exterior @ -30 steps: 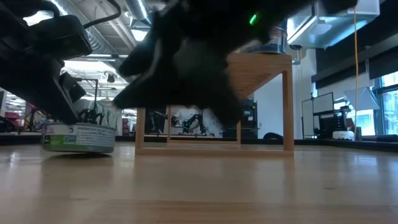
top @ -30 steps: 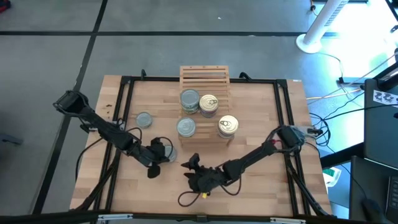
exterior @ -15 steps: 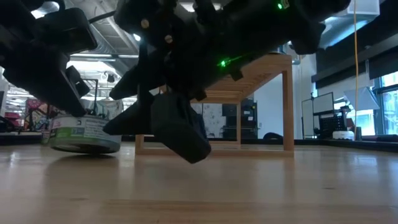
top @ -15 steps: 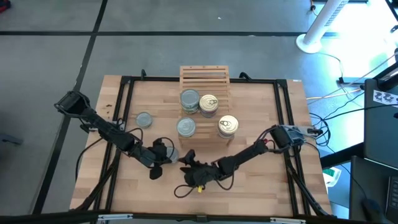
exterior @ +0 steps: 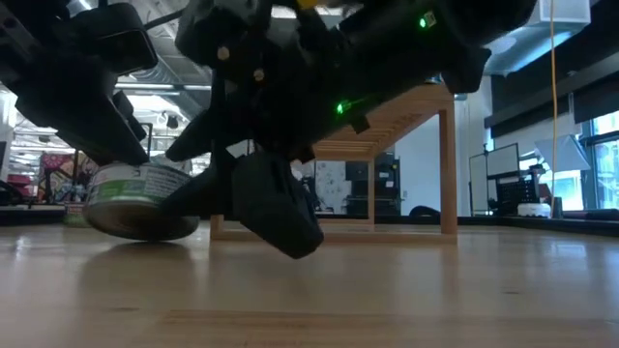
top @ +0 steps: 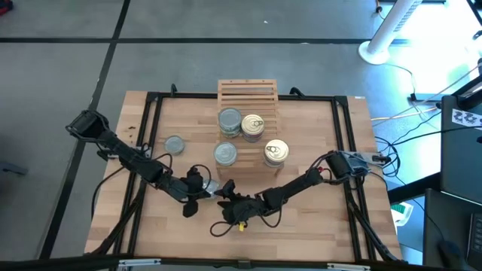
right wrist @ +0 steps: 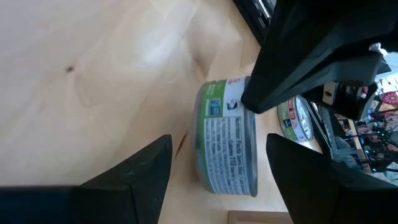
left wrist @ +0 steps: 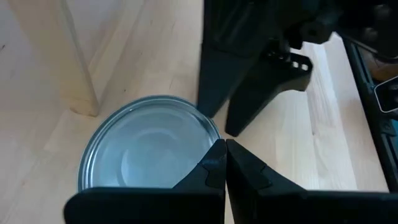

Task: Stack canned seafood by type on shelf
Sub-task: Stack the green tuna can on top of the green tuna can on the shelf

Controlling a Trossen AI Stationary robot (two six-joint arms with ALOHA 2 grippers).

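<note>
A tin of canned seafood (right wrist: pixel 227 140) with a grey top (left wrist: pixel 149 149) and a green-and-white label hangs tilted just above the table (top: pixel 316 218) in front of the shelf (top: pixel 247 102). Its underside (exterior: pixel 145 228) partly shows in the low view. My left gripper (left wrist: pixel 224 152) is shut and pinches the tin's rim. My right gripper (right wrist: pixel 219 143) is open, low over the table. Its fingers stand on either side of the tin without touching it. Grey-topped tins (top: pixel 230 120) and golden-topped tins (top: pixel 276 152) sit on the shelf's slats. My left gripper holds the tin by the rim between its shut fingertips (left wrist: pixel 217 163), on the side toward my right gripper. The fingers slant down from the table's left side. The tin is held tilted, off the table.
Another grey-topped tin (top: pixel 175 144) lies on the table to the left of the shelf; it also shows behind the tilted tin (right wrist: pixel 298 118). A black frame (top: pixel 154 135) runs round the tabletop. Bare wood lies near the front right.
My right gripper has gone down and toward the table's left, up to the tin, and stayed open. The tin, slightly tilted a second ago, has been lifted and tipped further in my shut left gripper.
</note>
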